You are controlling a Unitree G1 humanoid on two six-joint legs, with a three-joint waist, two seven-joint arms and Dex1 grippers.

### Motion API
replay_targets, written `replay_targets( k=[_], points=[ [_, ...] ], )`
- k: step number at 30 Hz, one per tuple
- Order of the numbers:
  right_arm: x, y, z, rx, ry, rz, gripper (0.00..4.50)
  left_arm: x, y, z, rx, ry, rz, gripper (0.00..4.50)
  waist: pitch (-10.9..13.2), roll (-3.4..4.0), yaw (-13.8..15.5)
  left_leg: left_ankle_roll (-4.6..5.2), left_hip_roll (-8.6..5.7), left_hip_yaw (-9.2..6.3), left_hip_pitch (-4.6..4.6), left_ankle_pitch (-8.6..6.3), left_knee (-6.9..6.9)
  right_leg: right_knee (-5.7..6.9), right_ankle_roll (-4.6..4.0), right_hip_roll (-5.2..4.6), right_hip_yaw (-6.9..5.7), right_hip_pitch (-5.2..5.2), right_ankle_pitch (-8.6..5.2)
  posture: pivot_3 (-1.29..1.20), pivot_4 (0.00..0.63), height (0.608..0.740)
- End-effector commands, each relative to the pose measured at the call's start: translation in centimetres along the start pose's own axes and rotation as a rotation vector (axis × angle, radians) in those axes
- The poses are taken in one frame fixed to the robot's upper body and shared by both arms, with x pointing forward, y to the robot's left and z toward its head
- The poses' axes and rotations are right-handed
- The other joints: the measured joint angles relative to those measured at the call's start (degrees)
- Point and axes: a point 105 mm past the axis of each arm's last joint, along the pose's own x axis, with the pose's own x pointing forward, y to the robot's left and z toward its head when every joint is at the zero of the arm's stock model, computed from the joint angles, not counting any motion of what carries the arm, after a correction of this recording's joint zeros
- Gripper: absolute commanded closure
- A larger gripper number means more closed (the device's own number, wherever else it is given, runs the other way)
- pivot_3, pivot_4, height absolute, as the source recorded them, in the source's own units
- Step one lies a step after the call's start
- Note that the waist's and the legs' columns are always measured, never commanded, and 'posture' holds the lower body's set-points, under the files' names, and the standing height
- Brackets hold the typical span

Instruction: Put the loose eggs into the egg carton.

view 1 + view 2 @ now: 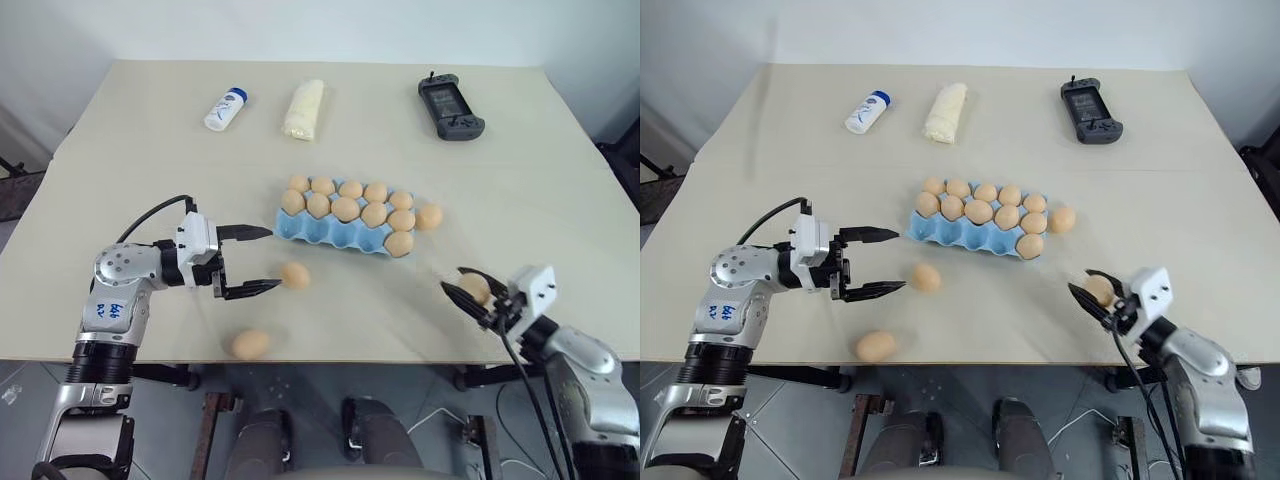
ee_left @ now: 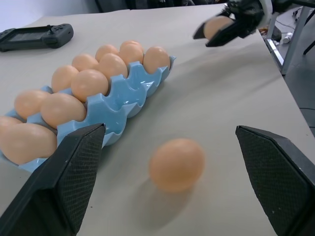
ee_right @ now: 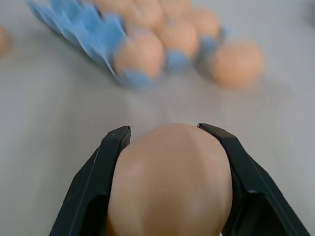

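On the table's near side, left arm: reaches level toward the right.
Left gripper (image 1: pixel 262 260): wide open, one smooth tan-brown egg (image 1: pixel 294 275) at its fingertips.
Right arm: stretched level over the near right edge.
Right gripper (image 1: pixel 462 291): clamped around another tan egg (image 3: pixel 171 184).
Light blue moulded egg carton (image 1: pixel 305 231): mid-table, mostly full.

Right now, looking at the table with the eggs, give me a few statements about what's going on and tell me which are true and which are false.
1. The right gripper is shut on an egg. True.
2. The left gripper holds an egg. False: it is open, with a loose egg lying on the table by its fingertips.
3. The egg carton is completely full. False: its near row of cups is mostly empty.
4. A game controller lies at the table's far side. True.
5. One egg lies on the table beside the carton. True.
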Motion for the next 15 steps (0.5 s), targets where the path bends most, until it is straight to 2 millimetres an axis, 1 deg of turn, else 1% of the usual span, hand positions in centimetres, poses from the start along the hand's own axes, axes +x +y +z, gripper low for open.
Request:
replay_targets(
  k=[1,5,8,11,14,15],
  points=[
    [2.9,1.4,2.7,-0.047,-0.068,0.074,2.64,-0.8,0.4,0.7,0.020,-0.018,0.040,0.00,0.00,0.00,0.06,0.00,0.00,0.00,-0.02,0.00,0.00,-0.01,0.00,0.00,0.00,-0.01,0.00,0.00,0.150,0.740],
    [7.1,1.9,4.6,-0.076,-0.106,0.104,2.64,-0.9,0.4,0.5,0.003,-0.020,0.058,0.00,0.00,0.00,-0.02,0.00,0.00,0.00,-0.06,0.00,-0.01,-0.02,0.00,-0.01,-0.01,-0.07,0.00,0.00,0.150,0.740],
    [10.0,2.1,5.6,-0.093,-0.126,0.109,2.64,-1.2,0.5,0.4,-0.007,-0.021,0.081,0.00,0.00,0.00,-0.04,-0.05,0.00,-0.02,-0.13,0.02,-0.01,-0.03,0.00,-0.01,-0.05,-0.13,0.00,0.00,0.150,0.740],
    [11.8,1.9,5.7,-0.103,-0.121,0.099,2.64,-1.4,0.6,0.3,-0.013,-0.015,0.098,0.00,0.00,0.00,0.01,-0.11,0.00,-0.01,-0.15,0.05,-0.04,-0.04,0.00,-0.01,-0.08,-0.15,0.00,0.00,0.150,0.740],
    [12.7,2.0,5.1,-0.105,-0.100,0.098,2.64,-1.7,0.4,0.1,-0.018,-0.009,0.110,0.00,0.00,0.00,0.08,-0.20,0.00,-0.03,-0.18,0.03,-0.05,-0.03,0.05,-0.03,-0.15,-0.15,0.03,0.00,0.150,0.740],
    [12.8,2.1,4.9,-0.102,-0.094,0.105,2.31,-1.7,0.4,0.1,-0.020,-0.008,0.114,0.00,0.00,0.00,0.02,-0.21,0.00,-0.02,-0.19,0.01,-0.03,-0.03,0.07,-0.04,-0.15,-0.16,0.04,0.00,0.150,0.740]
  ],
)
